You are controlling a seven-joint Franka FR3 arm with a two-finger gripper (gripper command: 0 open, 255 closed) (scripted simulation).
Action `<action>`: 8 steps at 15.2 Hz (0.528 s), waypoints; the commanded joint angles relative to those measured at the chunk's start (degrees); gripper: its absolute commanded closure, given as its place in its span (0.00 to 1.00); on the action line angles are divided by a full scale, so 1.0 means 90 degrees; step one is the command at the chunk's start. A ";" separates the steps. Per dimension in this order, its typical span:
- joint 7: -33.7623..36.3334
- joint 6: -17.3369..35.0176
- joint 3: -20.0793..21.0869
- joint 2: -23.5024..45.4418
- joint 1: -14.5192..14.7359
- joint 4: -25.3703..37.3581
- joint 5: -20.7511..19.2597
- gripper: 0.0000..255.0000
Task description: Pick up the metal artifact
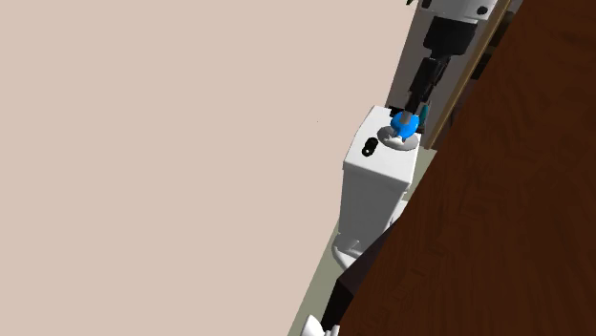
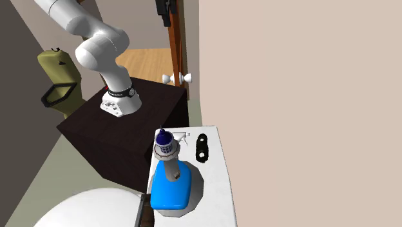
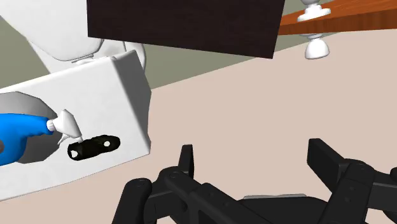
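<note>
Artifact (image 3: 94, 146): plain matt black, material unclear. Spray bottle (image 2: 171, 190): glossy blue, plastic-looking. Toilet tank (image 1: 377, 186): smooth white. Stand (image 2: 148, 116): dark wood grain. Door (image 3: 356, 18): warm brown wood. Pincer (image 3: 253, 153): matt black.

Your shoulder view looks down on the toilet tank (image 1: 377, 191) from afar; the second exterior view, close above it, faces the stand (image 2: 154, 106); the wrist view shares it.

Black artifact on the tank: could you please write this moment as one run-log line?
claw: open, empty | black artifact: on white tank lid, beside blue spray bottle, apart from claw | grasp: not yet done
</note>
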 commanded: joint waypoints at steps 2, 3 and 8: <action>0.0146 0.0209 0.0017 0.0124 -0.0076 -0.0074 0.0011 0.00; 0.0291 0.0416 0.0033 0.0254 -0.0152 -0.0142 0.0020 0.00; 0.1009 0.1426 0.0083 0.0968 -0.0520 -0.0389 0.0052 0.00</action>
